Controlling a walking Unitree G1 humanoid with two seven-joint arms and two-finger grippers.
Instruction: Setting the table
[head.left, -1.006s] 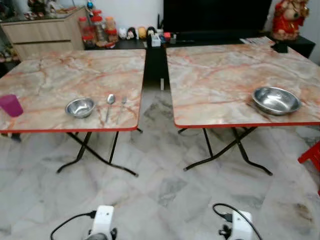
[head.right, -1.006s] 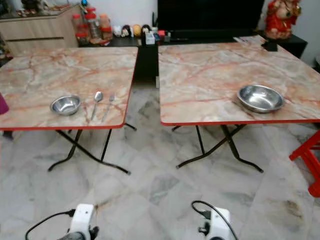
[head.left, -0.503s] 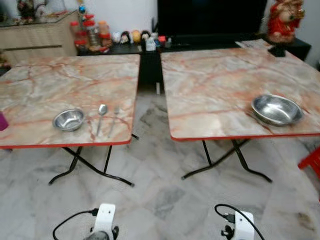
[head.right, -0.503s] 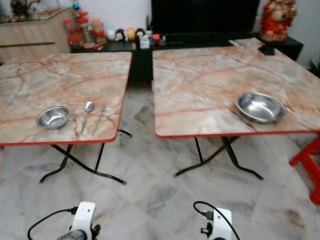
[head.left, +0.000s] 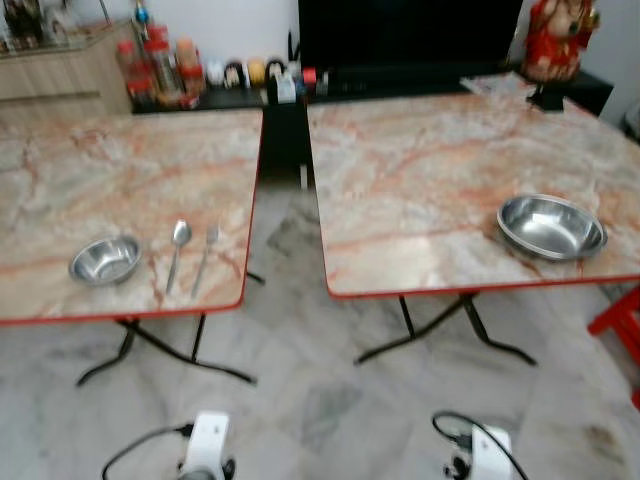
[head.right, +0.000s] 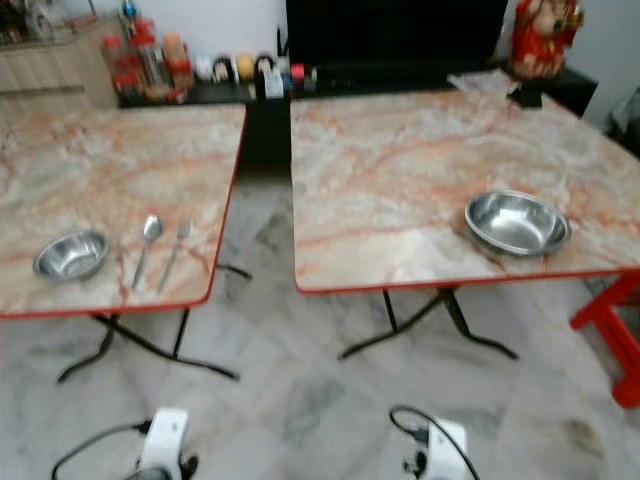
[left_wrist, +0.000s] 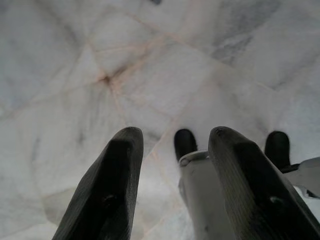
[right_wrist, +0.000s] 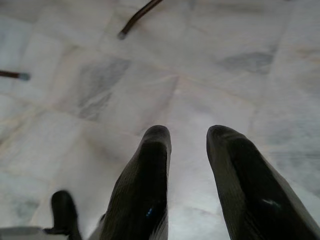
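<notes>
Looking down at your two square folding tables with pinkish marble-pattern tops and red edges, so here's the layout, using the left table (head.left: 120, 180) as your landmark. Near its front edge sits a small round steel bowl (head.left: 104, 259), and just beside that bowl, toward the gap between the tables, lie a steel spoon (head.left: 177, 250) and a steel fork (head.left: 205, 258), parallel and close together but not touching.

Across the gap from the left table is the right table (head.left: 420, 170), and your big shallow steel bowl (head.left: 551, 226) rests near the middle of that table's front edge. Well apart from the small bowl, obviously.

Behind the left table you've got a wooden cabinet (head.left: 60, 75) and a low black shelf with red-lidded jars (head.left: 155, 70) and small figurines on it; a large black screen (head.left: 405, 35) stands further along that shelf, with a red-robed statue (head.left: 553, 40) past it. A red stool (head.right: 610, 335) pokes in beyond the right table.

Both your arms hang low over the grey-white marble tile floor (head.left: 320, 390) in front of the two tables. Your left gripper (left_wrist: 172, 175) has its two black fingers spread moderately apart with nothing between them. Your right gripper (right_wrist: 187, 170) has a narrower gap between its fingers, also empty. It's all a bit blurry.
</notes>
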